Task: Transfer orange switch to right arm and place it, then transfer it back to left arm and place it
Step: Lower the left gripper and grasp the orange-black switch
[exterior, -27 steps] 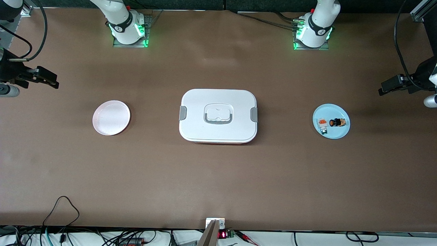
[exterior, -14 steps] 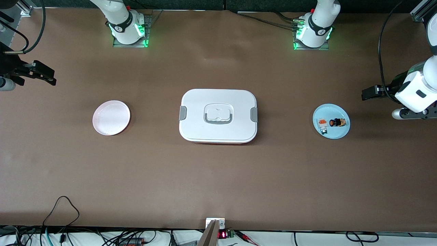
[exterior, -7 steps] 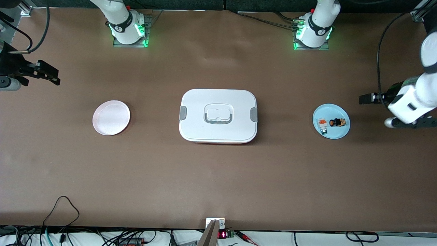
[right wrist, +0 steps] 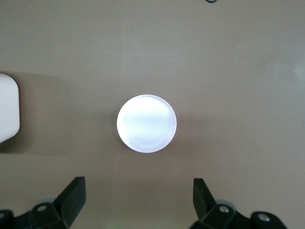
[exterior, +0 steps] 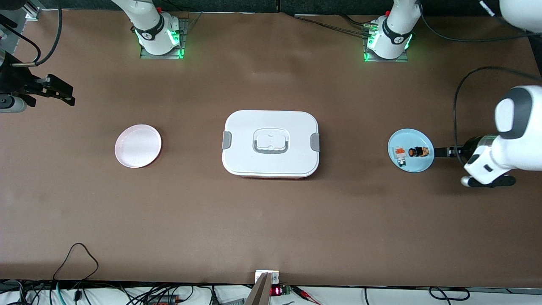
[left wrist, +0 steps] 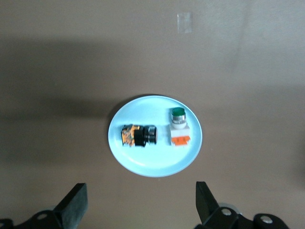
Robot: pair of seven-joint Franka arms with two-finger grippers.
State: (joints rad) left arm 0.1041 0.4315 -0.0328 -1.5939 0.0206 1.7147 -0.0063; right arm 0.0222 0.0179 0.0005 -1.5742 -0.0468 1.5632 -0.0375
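The orange switch [exterior: 417,151] [left wrist: 138,135] lies on its side on a small blue plate [exterior: 410,166] [left wrist: 152,164] toward the left arm's end of the table. My left gripper [exterior: 444,151] [left wrist: 140,202] hangs open just off that plate's rim, with nothing between its fingers. The white lidded box [exterior: 271,144] stands mid-table; its corner [right wrist: 7,114] shows in the right wrist view. My right gripper [exterior: 63,96] [right wrist: 138,198] waits open and empty in the air at the right arm's end of the table, off to the side of a pink plate [exterior: 138,145] [right wrist: 147,123].
A small white block with orange tabs [exterior: 399,155] [left wrist: 179,128] shares the blue plate with the switch. The pink plate holds nothing. A black cable loop [exterior: 78,254] lies by the table edge nearest the front camera. A bit of clear tape [left wrist: 184,22] sticks to the table.
My left arm has swung down the front view and inward, bringing its gripper up to the blue plate's rim. The right gripper has barely shifted. Nothing on the table moved.
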